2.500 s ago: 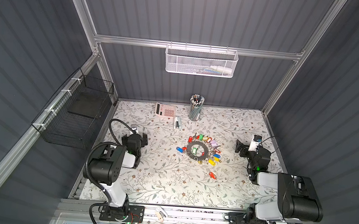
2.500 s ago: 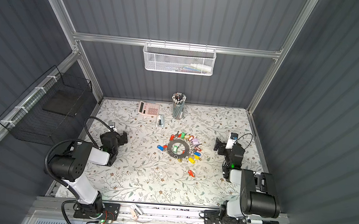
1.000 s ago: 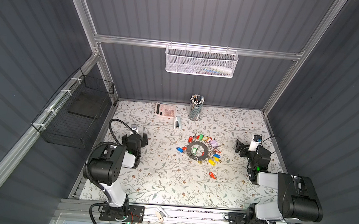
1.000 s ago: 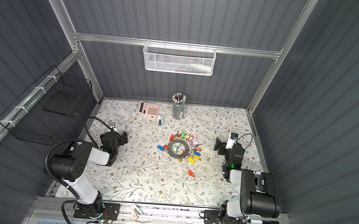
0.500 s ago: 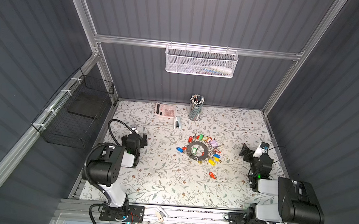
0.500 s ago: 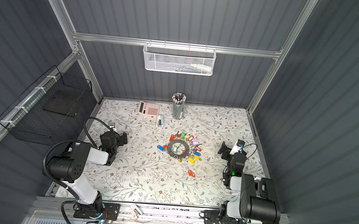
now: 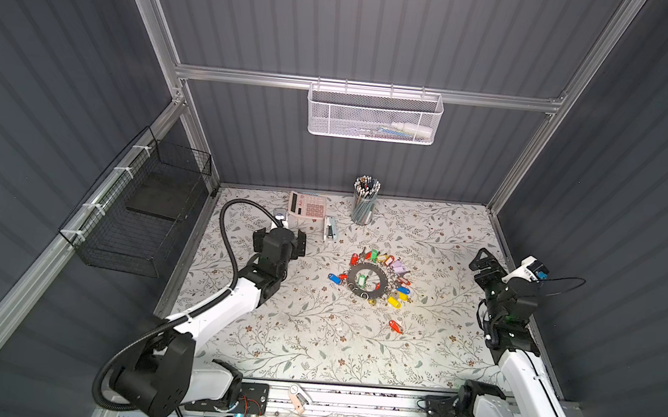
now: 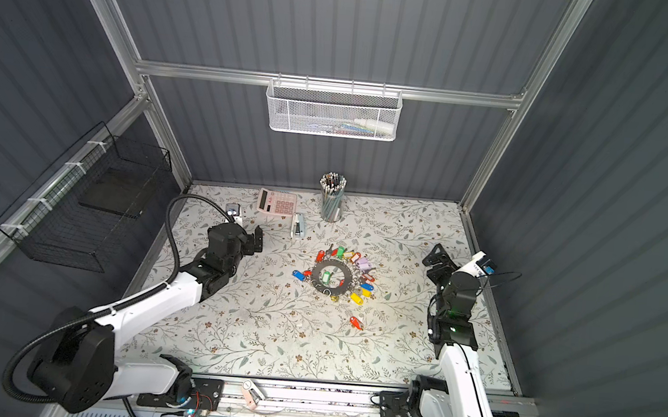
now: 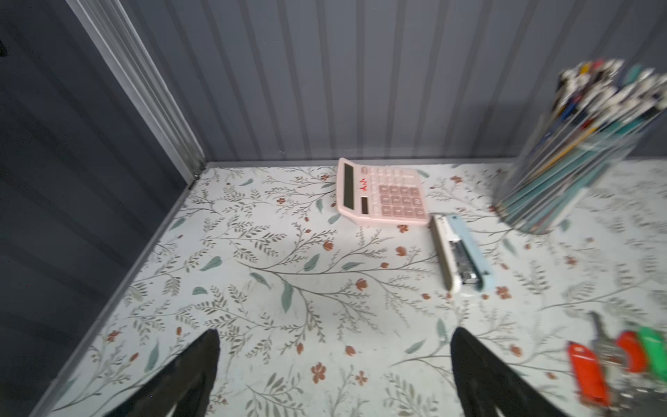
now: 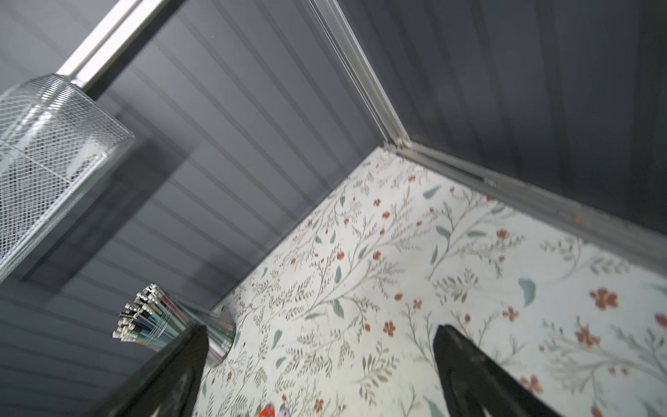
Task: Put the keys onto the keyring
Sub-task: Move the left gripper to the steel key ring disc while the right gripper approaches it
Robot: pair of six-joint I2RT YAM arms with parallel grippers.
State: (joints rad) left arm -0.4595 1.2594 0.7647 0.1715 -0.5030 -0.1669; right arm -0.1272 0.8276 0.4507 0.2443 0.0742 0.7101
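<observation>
Flagging risks before you commit: both sets of jaws stand wide open and empty. The left gripper (image 9: 334,335) hangs over bare table (image 7: 311,341) short of the calculator (image 9: 382,195) and stapler (image 9: 462,252). The right gripper (image 10: 321,329) sits out at the table's right edge, aimed at the back corner past the pencil cup (image 10: 162,321). The keyring (image 7: 377,281) (image 8: 343,279) lies flat mid-table in both top views. The keys (image 7: 397,265) are packed round its rim with tags touching or overlapping. One green tag (image 7: 361,280) sits in the centre hole, and one red-orange key (image 7: 396,326) lies apart toward the front. You can't tell from here which keys are hooked on and which just lie against the rim. A pinch into that crowd will likely catch two tags, or snag a split ring and drag the lot. The keyring is flat on the table, so a low approach may just shove it and scatter the cluster. Take the stray key first; it has clear room for a pinch. Brace the keyring with the other arm, or it will slide as you thread.
</observation>
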